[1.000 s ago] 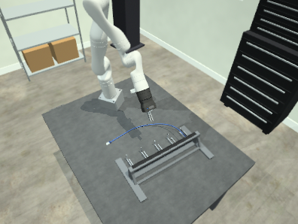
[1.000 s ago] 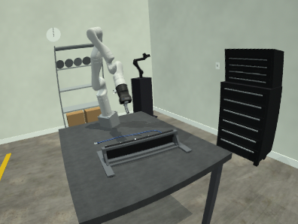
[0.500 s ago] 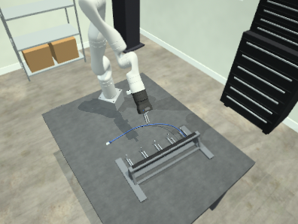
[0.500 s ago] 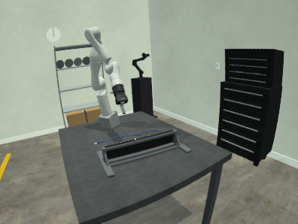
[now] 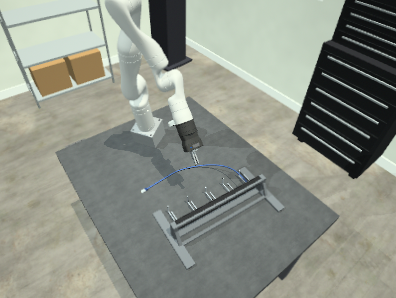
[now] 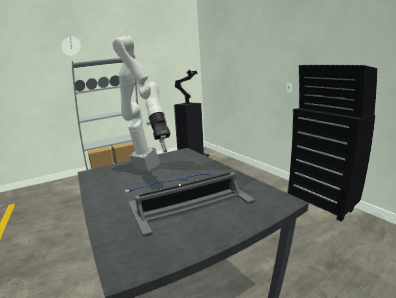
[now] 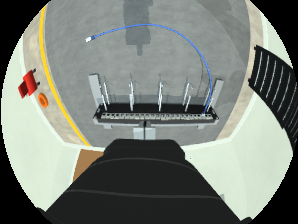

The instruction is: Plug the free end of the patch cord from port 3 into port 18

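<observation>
The table top (image 5: 115, 185) (image 6: 190, 235), in the middle of the top view, looks matt and slightly mottled, like dark stone or coated board. The rack (image 5: 189, 256) (image 6: 145, 227) (image 7: 94, 85) seems of grey painted metal, smooth and without strong shine. The arm (image 5: 131, 62) (image 6: 127, 92) has smooth, white, softly glossy shells, maybe plastic; the gripper (image 5: 195, 157) (image 6: 163, 145) (image 7: 145, 127) shows pale, metallic-looking fingers, closed together. The cord (image 5: 172, 172) (image 6: 165, 179) (image 7: 187, 37) looks like smooth blue plastic. At the right side of the top view, the drawer cabinet (image 5: 345, 107) (image 6: 325, 155) (image 7: 275, 80) is dark and smooth, its handles like bright metal. The boxes (image 5: 51, 77) (image 6: 100, 157), at upper left there, look like matt brown cardboard.
</observation>
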Motion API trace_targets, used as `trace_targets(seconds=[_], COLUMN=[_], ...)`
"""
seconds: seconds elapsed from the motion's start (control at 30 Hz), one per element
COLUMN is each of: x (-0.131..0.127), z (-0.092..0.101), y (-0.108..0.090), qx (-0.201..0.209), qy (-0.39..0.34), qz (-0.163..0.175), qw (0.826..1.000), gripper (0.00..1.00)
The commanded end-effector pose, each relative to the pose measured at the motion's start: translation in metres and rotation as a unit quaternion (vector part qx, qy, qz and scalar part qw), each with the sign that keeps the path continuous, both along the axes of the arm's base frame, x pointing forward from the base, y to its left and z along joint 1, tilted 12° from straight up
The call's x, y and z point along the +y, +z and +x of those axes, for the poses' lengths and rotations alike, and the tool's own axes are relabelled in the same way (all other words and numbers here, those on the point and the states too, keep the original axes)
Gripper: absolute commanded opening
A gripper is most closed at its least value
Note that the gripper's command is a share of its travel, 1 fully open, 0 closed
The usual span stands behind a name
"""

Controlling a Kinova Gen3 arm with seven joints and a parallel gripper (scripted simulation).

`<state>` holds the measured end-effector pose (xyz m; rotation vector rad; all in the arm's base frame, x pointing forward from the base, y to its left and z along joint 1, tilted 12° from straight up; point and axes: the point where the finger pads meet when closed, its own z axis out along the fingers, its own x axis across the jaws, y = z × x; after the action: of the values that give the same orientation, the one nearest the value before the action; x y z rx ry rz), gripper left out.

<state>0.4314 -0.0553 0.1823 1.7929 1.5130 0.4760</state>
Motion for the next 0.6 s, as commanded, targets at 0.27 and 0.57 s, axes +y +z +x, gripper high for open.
trace_targets(seconds=[0.27, 0.57], x=[-0.004, -0.010], z=[0.006, 0.020], y=[-0.007, -0.021], qx=[0.001, 0.001], qy=[-0.001, -0.001], qz=[-0.001, -0.001], qw=[1.000, 1.000], gripper=[0.00, 0.00])
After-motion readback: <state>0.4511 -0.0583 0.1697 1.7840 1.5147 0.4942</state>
